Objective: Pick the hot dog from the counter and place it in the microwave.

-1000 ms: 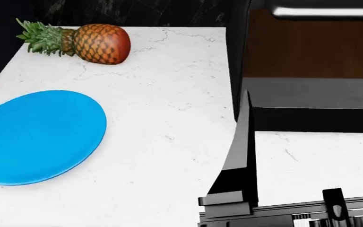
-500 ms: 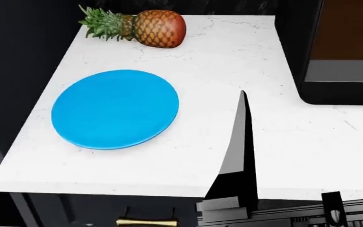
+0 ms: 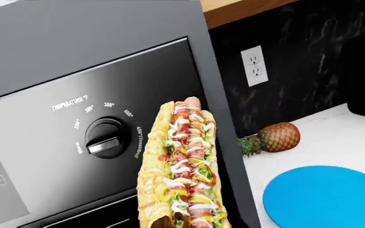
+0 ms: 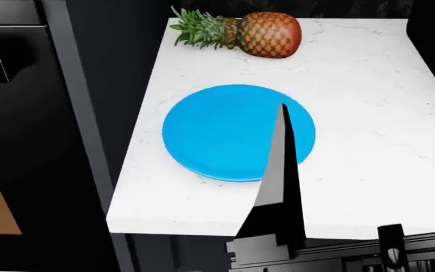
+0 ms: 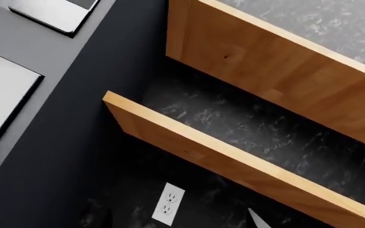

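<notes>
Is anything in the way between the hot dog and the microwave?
Cannot tell: no view clearly shows the microwave. The hot dog hangs close before the left wrist camera, facing a black oven panel with a knob.

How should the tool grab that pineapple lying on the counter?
Grip the pineapple across the middle of its round brown body, coming down from above. It lies on its side on the counter, and its spiky leaves look too thin to hold.

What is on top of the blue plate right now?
Nothing visible lies on the blue plate; its surface shows bare. A dark arm part in the head view covers its right portion, so that strip cannot be checked.
</notes>
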Controlling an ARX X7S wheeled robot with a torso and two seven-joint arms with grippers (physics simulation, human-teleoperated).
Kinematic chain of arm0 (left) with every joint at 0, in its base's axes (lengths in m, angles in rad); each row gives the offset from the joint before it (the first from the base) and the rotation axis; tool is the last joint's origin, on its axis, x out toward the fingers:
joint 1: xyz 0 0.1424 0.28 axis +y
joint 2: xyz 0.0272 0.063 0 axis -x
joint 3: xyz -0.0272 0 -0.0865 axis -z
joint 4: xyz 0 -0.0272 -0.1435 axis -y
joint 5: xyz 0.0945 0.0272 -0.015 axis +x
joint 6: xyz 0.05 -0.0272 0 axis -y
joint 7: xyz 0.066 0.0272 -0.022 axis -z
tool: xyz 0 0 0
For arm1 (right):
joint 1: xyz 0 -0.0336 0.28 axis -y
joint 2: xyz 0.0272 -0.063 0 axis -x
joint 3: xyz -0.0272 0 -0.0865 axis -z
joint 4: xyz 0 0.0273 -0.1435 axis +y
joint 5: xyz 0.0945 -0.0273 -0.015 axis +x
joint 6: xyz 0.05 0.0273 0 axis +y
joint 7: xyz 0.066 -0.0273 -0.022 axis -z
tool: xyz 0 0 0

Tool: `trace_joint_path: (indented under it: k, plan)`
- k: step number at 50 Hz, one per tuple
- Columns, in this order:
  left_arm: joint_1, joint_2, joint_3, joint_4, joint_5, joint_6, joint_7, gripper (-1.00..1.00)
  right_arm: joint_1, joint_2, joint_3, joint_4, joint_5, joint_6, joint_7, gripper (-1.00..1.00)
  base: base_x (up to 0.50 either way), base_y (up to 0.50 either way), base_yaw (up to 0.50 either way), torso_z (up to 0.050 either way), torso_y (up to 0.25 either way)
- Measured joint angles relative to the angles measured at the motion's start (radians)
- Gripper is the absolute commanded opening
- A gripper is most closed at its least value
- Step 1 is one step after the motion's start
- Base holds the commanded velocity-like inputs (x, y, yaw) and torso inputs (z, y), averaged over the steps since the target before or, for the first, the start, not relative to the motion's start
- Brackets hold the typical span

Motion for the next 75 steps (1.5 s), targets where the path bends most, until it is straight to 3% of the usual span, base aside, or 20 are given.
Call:
trace_joint_path:
  k: [64,75]
  plan:
    - [0.034,-0.008,0.002,0.008,0.029,0.031,0.011,-1.0,-0.005,-0.014,0.025,-0.009,-0.012,0.046,-0.015,1.0,0.0,0.5,0.0,0.0,0.0]
    - [-0.068,0.006,0.024,-0.02,0.022,0.005,0.015,-1.0,-0.048,-0.011,0.043,0.031,0.003,-0.023,-0.011,1.0,0.0,0.0,0.0,0.0,0.001]
